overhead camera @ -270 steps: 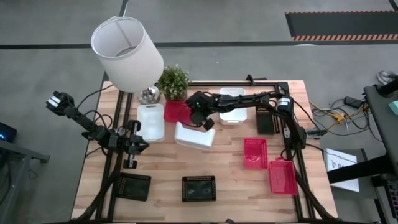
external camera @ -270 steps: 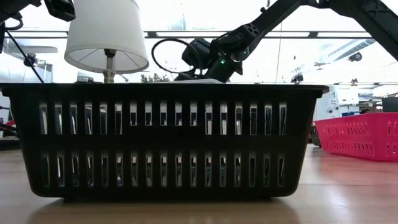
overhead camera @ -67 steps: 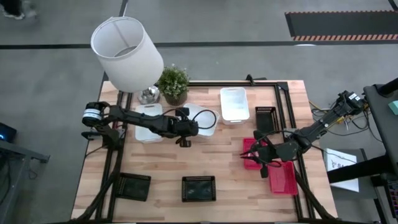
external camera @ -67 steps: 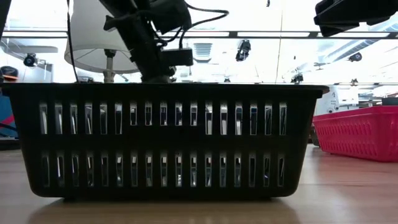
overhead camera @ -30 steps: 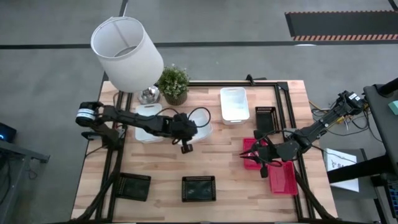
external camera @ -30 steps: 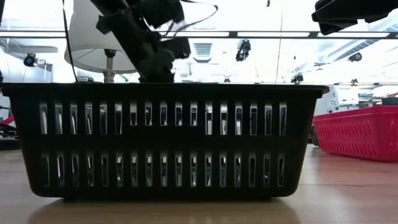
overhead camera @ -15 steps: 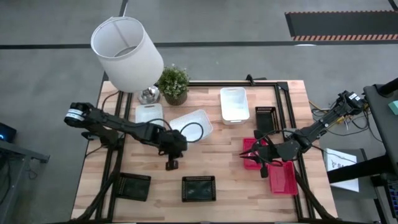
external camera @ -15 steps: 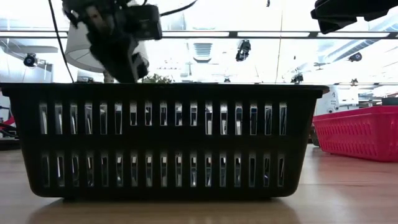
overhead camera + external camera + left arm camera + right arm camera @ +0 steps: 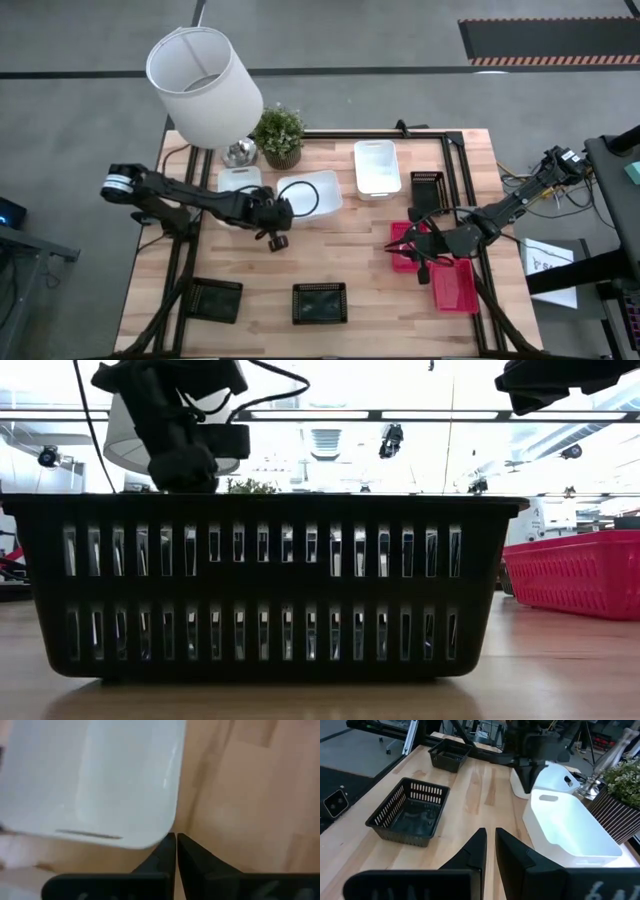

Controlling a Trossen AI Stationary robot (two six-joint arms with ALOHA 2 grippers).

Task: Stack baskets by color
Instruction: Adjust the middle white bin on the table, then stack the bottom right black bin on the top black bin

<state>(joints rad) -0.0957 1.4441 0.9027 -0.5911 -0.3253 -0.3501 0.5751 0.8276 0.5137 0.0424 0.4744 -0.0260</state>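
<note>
Three white baskets lie across the far half of the table: one [image 9: 240,180] under my left arm, one in the middle [image 9: 312,192], one [image 9: 377,167] farther right. My left gripper [image 9: 279,241] is shut, slanting down beside the middle basket's near-left corner [image 9: 167,832]. My right gripper [image 9: 422,266], nearly shut and empty, hovers over a red basket [image 9: 403,262], with a second red one [image 9: 458,290] beside it. Black baskets rest near the front edge [image 9: 217,298] [image 9: 320,302] and at the far right [image 9: 427,190]. My left gripper has its shut fingertips [image 9: 170,840] right at the rounded near-left corner of the middle white basket, coming slanting down from the table's left side. I cannot tell whether they touch it. The basket lies flat on the table, open side up.
A white lampshade [image 9: 205,85] and a potted plant [image 9: 280,135] stand at the far left corner. A black cable loop [image 9: 305,200] hangs over the middle white basket. Bare wood [image 9: 340,250] lies in the table's middle. The low view is filled by a black basket [image 9: 265,585].
My left gripper, shut throughout, has swung toward the table's left and near edges, then back a little toward the far edge. The middle white basket has turned about on the table and now lies square to the edges.
</note>
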